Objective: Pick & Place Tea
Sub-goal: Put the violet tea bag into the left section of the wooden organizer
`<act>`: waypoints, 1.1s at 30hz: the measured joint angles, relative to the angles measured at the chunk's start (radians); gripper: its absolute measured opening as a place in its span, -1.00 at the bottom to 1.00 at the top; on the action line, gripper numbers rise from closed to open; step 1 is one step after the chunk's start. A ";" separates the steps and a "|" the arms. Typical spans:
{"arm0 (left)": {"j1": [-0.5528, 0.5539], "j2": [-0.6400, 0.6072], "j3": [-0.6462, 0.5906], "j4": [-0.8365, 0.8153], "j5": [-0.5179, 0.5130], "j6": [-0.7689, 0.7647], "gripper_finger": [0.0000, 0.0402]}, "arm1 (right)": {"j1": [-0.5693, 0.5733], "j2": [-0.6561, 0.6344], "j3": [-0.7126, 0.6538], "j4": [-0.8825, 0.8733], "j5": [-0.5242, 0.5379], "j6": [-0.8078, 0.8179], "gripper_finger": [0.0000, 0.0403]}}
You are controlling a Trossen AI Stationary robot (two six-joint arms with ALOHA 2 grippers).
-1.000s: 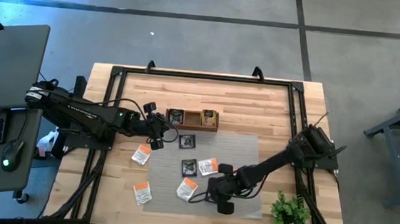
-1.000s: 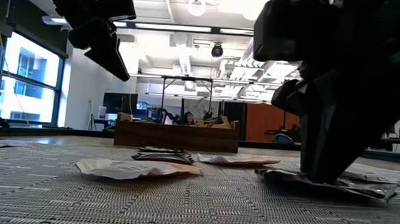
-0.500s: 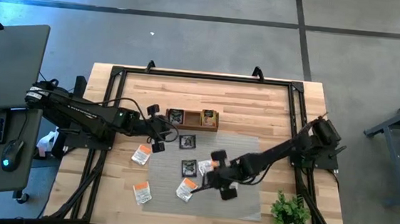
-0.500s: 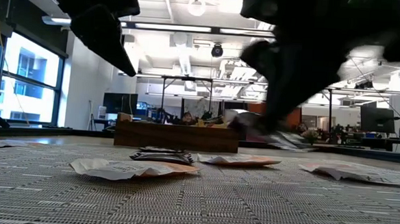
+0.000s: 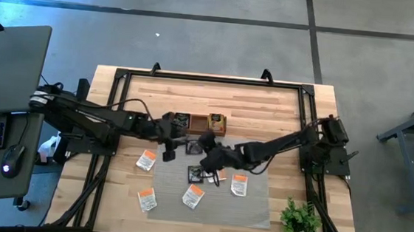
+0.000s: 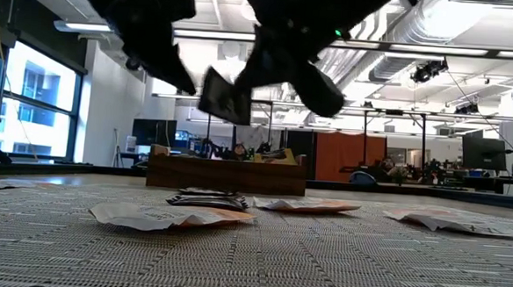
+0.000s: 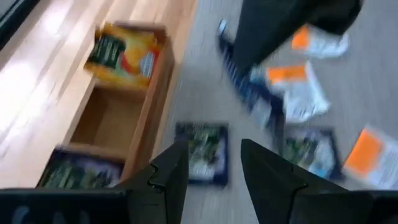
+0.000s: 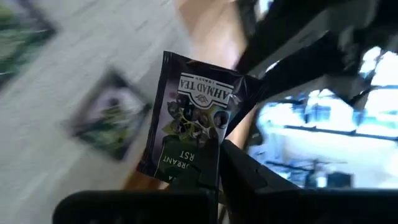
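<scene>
A black sachet (image 8: pixel 196 118) is gripped by the closed right hand (image 5: pixel 208 154) near the box (image 5: pixel 199 123), partly filled; left hand (image 5: pixel 168 148) open, several sachets (image 5: pixel 192 196) left on the surface (image 5: pixel 282 107).

Glossy foil sachet (image 8: pixel 194 121); matt wooden box (image 5: pixel 199 123)

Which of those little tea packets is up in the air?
The black sachet pinched by the right end effector; every other packet lies flat on the mat or the table, or sits in the wooden box.
</scene>
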 joint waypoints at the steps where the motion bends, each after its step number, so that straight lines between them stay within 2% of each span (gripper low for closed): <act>1: 0.007 0.013 0.002 0.028 0.011 -0.010 -0.28 | -0.008 -0.001 0.001 0.023 -0.010 -0.030 -0.97; 5: 0.039 0.062 0.001 0.056 0.025 -0.023 -0.28 | -0.028 -0.001 0.001 0.062 -0.008 -0.086 -0.94; 11: 0.061 0.066 0.001 0.061 0.101 -0.024 -0.28 | -0.047 -0.001 0.001 -0.020 -0.007 -0.085 -0.97; 19: 0.060 0.066 0.031 0.062 0.107 -0.023 -0.28 | -0.072 -0.002 0.001 -0.071 -0.064 -0.030 -0.95; 28: 0.060 0.078 0.033 0.089 0.106 -0.021 -0.29 | -0.075 -0.002 0.001 0.004 -0.085 -0.073 -0.98; 33: 0.060 0.078 0.033 0.088 0.112 -0.023 -0.43 | -0.075 -0.002 0.001 0.048 -0.081 -0.088 -0.96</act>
